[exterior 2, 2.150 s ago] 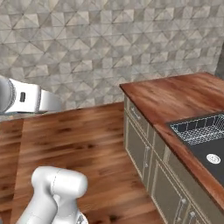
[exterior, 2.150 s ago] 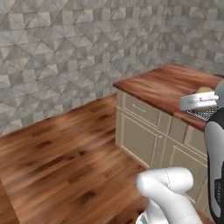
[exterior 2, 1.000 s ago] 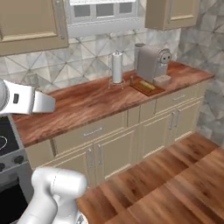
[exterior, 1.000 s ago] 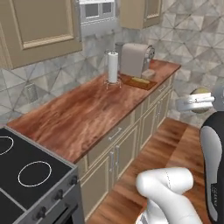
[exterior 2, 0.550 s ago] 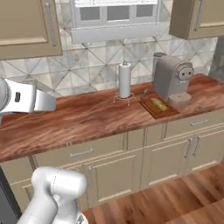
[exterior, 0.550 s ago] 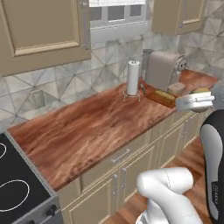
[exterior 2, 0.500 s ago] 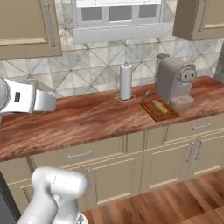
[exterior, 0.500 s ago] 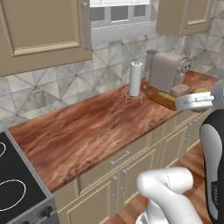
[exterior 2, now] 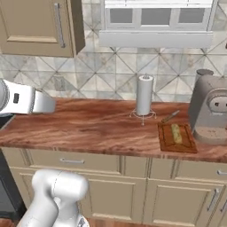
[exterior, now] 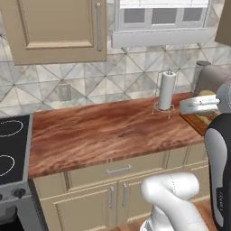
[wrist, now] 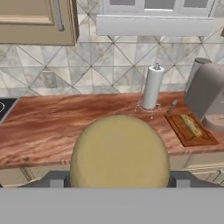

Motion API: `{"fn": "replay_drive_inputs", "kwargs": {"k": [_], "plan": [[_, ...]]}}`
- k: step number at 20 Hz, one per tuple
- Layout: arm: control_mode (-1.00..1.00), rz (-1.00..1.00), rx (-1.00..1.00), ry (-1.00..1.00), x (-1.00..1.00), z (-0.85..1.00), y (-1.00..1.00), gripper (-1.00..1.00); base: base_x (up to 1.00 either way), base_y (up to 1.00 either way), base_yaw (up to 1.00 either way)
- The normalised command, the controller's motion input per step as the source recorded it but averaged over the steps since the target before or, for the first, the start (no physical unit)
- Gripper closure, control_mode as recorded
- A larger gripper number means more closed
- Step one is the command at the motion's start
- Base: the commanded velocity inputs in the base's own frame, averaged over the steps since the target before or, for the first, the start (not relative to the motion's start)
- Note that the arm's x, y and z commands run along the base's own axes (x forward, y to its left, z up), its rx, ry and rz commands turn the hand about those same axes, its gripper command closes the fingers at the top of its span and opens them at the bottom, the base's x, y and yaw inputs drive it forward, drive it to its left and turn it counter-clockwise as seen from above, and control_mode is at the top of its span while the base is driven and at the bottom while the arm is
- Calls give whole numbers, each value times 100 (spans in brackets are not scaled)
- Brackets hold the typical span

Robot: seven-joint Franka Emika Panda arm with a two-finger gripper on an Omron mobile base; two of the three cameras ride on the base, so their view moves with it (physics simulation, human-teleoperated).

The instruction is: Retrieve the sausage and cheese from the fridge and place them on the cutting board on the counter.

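A round pale-yellow cheese (wrist: 119, 151) sits between the fingers (wrist: 56, 179) of my gripper (wrist: 119, 180), which is shut on it. In the left base view the gripper (exterior: 202, 103) hangs at the right edge, over the counter's (exterior: 103, 131) right end, with the cheese (exterior: 206, 94) showing above the hand. The cutting board (exterior 2: 177, 138) lies on the counter (exterior 2: 88, 124) next to the coffee machine, and an elongated yellow-brown sausage (exterior 2: 176, 132) lies on it. In the hand view, board (wrist: 197, 136) and sausage (wrist: 191, 124) are ahead and to the right. The fridge is out of view.
A paper-towel stand (exterior 2: 143, 97) rises left of the board, with a small utensil (exterior 2: 170, 116) behind the board. A grey coffee machine (exterior 2: 210, 113) stands at the right. A stove (exterior: 11, 149) borders the counter's left end. Wall cabinets (exterior: 58, 27) hang above.
The whole picture has shifted as the base turned and drove: the counter now lies straight ahead and closer. The cheese stays in the gripper.
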Motion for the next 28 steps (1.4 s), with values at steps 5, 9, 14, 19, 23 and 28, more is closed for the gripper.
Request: {"fn": "replay_drive_inputs", "kwargs": {"k": [5, 9, 14, 19, 23, 28], "plan": [[100, 0, 0, 0, 0, 0, 0, 100, -22, -100, 38], [100, 0, 0, 0, 0, 0, 0, 100, -51, -92, 13], [100, 0, 0, 0, 0, 0, 0, 100, 16, -14, 1], [100, 0, 0, 0, 0, 0, 0, 100, 70, -13, 0], [100, 0, 0, 0, 0, 0, 0, 100, 84, -24, 4], [100, 0, 0, 0, 0, 0, 0, 100, 38, -34, 4]]}}
